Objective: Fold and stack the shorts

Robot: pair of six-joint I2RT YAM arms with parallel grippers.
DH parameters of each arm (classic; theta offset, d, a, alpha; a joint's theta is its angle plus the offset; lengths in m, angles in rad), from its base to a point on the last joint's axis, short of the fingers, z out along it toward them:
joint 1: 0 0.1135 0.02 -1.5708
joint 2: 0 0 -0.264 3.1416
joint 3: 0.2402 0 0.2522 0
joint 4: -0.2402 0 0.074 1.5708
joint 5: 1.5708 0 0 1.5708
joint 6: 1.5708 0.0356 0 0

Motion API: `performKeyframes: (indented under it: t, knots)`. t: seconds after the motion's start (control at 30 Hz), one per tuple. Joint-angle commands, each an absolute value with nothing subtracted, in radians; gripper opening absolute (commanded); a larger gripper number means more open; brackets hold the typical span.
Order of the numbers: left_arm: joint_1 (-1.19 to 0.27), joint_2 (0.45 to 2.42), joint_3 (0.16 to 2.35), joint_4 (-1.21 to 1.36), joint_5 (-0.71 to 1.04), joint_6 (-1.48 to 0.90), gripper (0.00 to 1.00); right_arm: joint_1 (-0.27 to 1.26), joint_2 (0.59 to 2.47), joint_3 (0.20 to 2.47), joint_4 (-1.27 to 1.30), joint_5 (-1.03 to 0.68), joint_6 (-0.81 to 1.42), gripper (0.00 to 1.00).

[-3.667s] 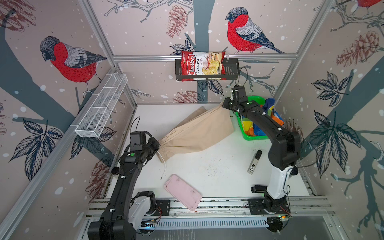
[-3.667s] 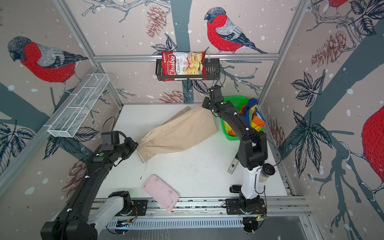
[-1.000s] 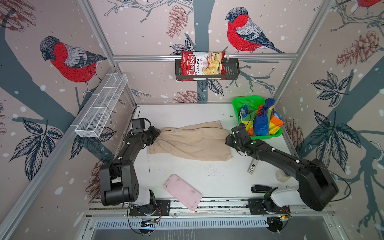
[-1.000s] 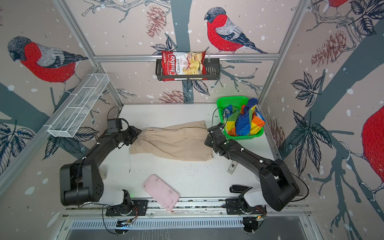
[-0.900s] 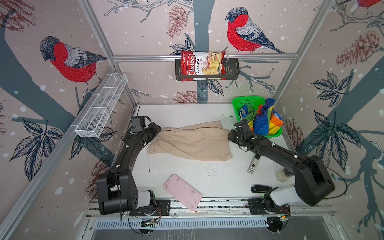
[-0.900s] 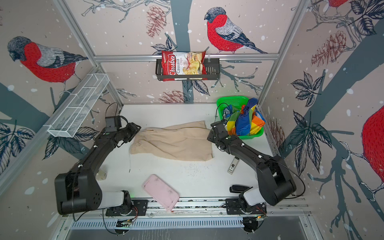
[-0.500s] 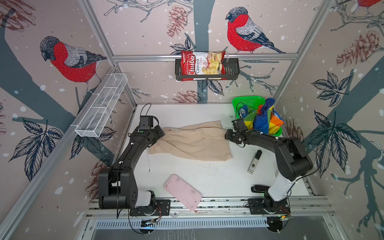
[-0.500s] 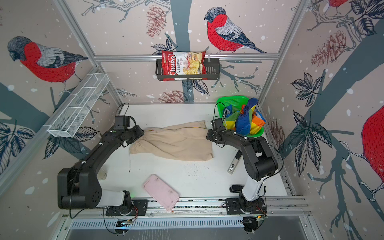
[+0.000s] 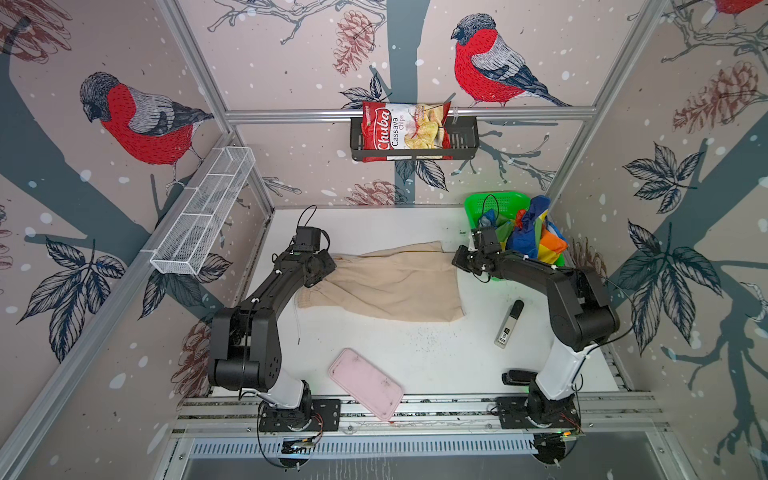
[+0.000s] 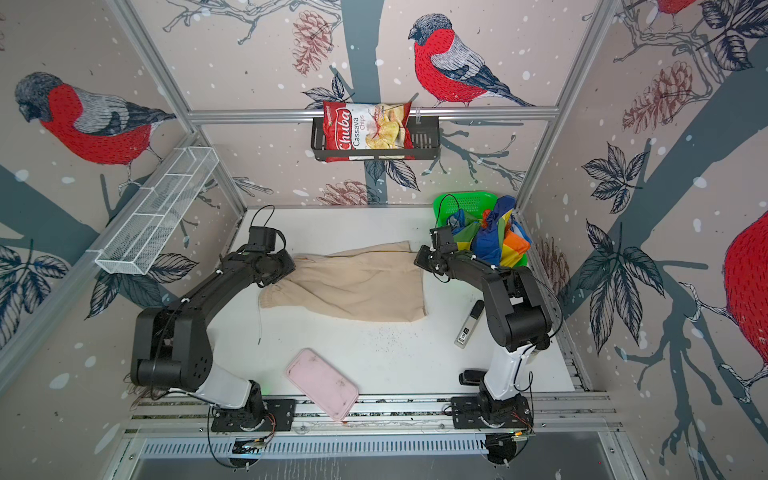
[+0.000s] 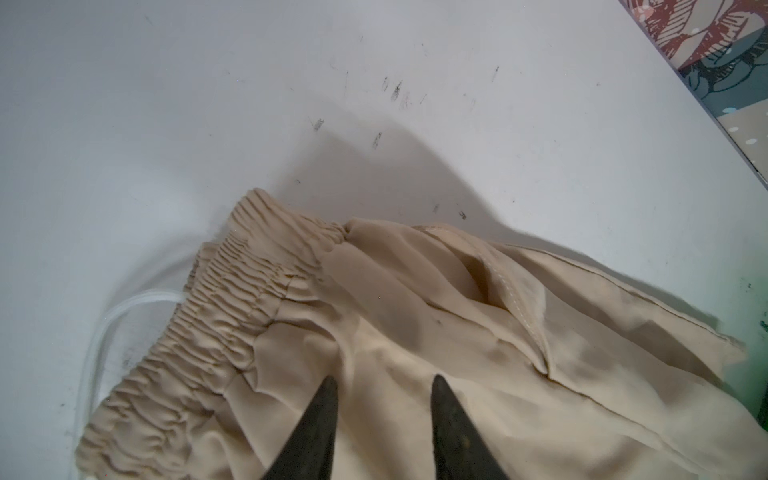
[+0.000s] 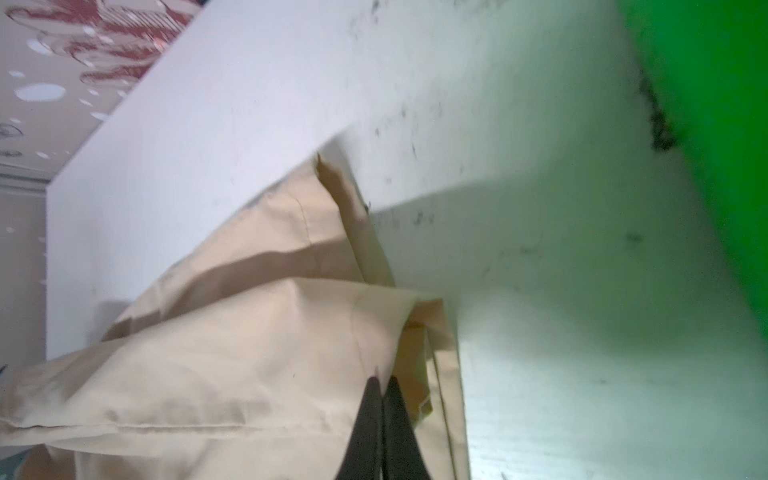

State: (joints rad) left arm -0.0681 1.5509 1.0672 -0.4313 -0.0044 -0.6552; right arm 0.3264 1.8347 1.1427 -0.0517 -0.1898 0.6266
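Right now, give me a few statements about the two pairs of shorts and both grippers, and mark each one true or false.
1. The beige shorts lie spread out on the white table. True.
2. The striped shorts lie flat on the table beside the beige pair. False: they sit bunched up in the green basket.
3. The right gripper is closed on the leg end of the beige shorts. True.
4. The left gripper is shut tight. False: its jaws stand apart above the beige cloth.
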Motion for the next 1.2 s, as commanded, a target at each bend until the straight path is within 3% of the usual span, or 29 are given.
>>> performKeyframes:
  t: [0.0,0.13,0.23,0.5,0.7,1.0,1.17]
  knots:
    - [-0.067,1.561,1.084,-0.454,-0.05,-0.666,0.36,0.308,1.878,1.212,-0.018,-0.232,0.614,0.02]
    - [-0.067,1.583,1.119,-0.474,-0.06,-0.671,0.36,0.291,1.989,1.337,-0.01,-0.245,0.622,0.17]
    - [-0.067,1.605,1.164,-0.505,-0.075,-0.671,0.42,0.277,2.097,1.449,-0.029,-0.244,0.62,0.3]
    - [-0.056,1.637,1.251,-0.596,-0.153,-0.673,0.52,0.265,2.218,1.615,-0.063,-0.226,0.612,0.41]
    - [0.01,1.6,1.162,-0.563,-0.092,-0.703,0.55,0.302,2.141,1.59,-0.073,-0.195,0.579,0.46]
    - [0.088,1.514,1.058,-0.556,0.035,-0.693,0.58,0.471,1.93,1.487,-0.176,0.162,0.454,0.65]
    - [0.087,1.401,0.936,-0.565,0.119,-0.685,0.59,0.603,1.819,1.313,-0.222,0.216,0.45,0.7]
